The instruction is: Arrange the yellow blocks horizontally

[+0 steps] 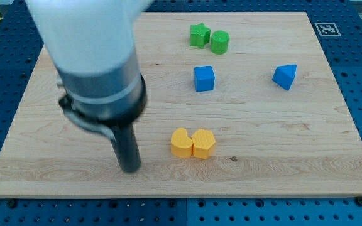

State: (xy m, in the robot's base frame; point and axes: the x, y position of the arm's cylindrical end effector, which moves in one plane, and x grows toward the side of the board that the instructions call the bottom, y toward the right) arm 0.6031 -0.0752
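Observation:
Two yellow blocks lie side by side and touching near the view's bottom centre: a rounded, heart-like yellow block [181,142] on the left and a yellow pentagon-like block [203,144] on the right. They form a level row. My tip [129,168] rests on the wooden board [275,150] to the left of the yellow pair, a short gap away, slightly lower in the view. The arm's white and grey body fills the view's upper left.
A green star block [199,35] touches a green cylinder [220,42] near the view's top centre. A blue cube [204,78] sits in the middle. A blue triangular block [285,76] sits to the right. A marker tag [325,29] is at the top right corner.

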